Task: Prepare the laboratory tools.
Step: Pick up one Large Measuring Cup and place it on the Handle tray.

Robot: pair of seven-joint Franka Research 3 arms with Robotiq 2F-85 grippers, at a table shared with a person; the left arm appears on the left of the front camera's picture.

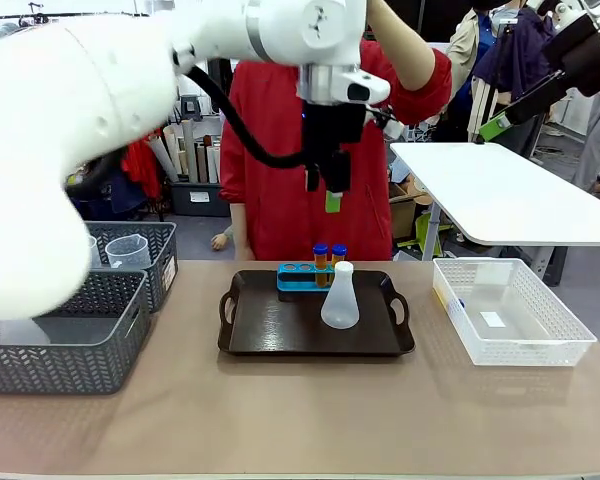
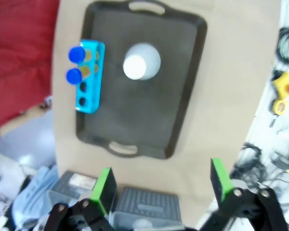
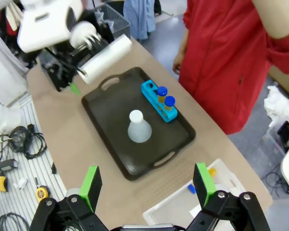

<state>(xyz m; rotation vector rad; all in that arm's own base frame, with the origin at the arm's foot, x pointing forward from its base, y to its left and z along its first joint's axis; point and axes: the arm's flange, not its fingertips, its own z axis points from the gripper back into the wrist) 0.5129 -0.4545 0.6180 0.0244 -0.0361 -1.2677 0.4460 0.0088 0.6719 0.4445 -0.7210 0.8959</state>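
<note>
The task is judged to be partly done. A dark tray (image 1: 280, 335) is set in the middle of the counter (image 1: 280, 420), and the blue rack (image 1: 298, 276) is placed along its far edge. Two blue-capped tubes (image 1: 329, 255) are stood upright in two neighbouring holes at one end of the rack, and the other two holes are seen empty from above in the left wrist view. The white conical flask (image 1: 340, 297) is stood upright on the tray just in front of the rack. The clear beaker (image 1: 127, 250) is not yet on the tray: it is seen inside the farther grey mesh basket (image 1: 165, 262) on the left side of the counter. Two small items, one yellowish and one blue, are seen in the white lattice bin (image 3: 183, 204); they are too small to be identified, but they may be the two missing tubes. The left hand (image 1: 325, 190) is hung above the tray with its fingers spread wide and nothing between them. The right hand (image 3: 147, 182) is held high over the counter's edge, likewise spread and empty. Two tubes and the beaker are judged to be left.
</note>
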